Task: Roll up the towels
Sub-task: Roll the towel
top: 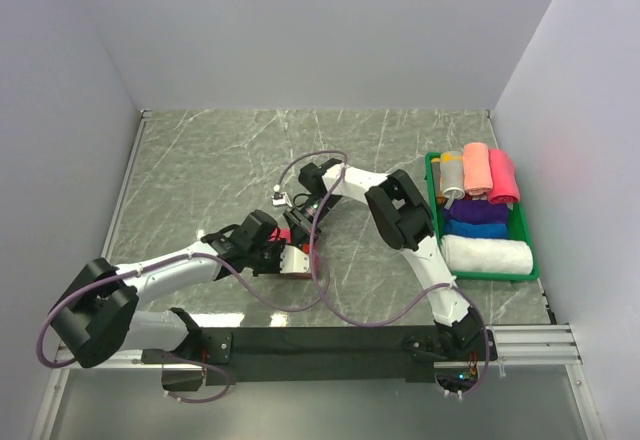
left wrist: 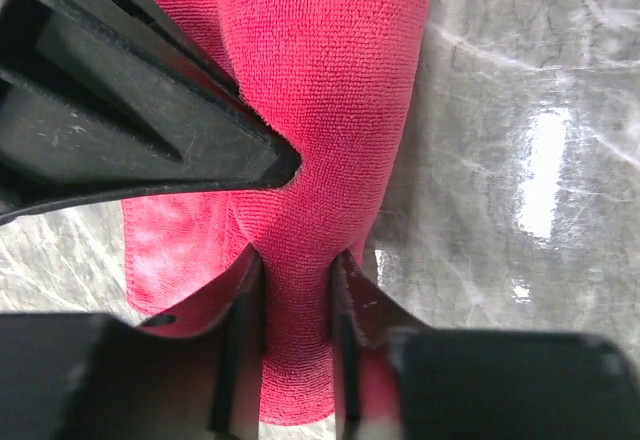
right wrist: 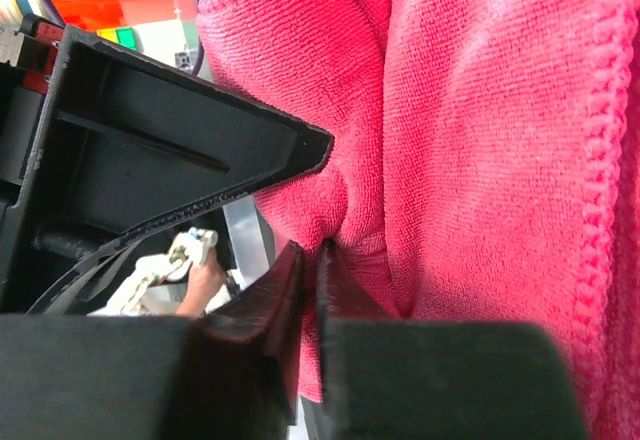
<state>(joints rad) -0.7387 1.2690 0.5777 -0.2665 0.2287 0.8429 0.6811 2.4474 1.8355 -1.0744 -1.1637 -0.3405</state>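
Note:
A crimson-red towel (top: 285, 235) lies bunched on the marble table at the centre, mostly hidden under both grippers. My left gripper (top: 292, 258) is shut on a fold of it. In the left wrist view the towel (left wrist: 320, 90) runs down between the fingers of that gripper (left wrist: 296, 260). My right gripper (top: 306, 232) meets it from the far side. In the right wrist view the right gripper (right wrist: 312, 252) has its jaws almost together, pinching a thin fold of the towel (right wrist: 480, 140).
A green tray (top: 530, 250) stands at the right with rolled towels: pink (top: 503, 175), salmon (top: 476, 168), purple (top: 478, 210), blue (top: 478, 229), white (top: 488, 254). Grey walls close the table on three sides. A black wedge-shaped gripper finger (left wrist: 120, 110) lies across the towel.

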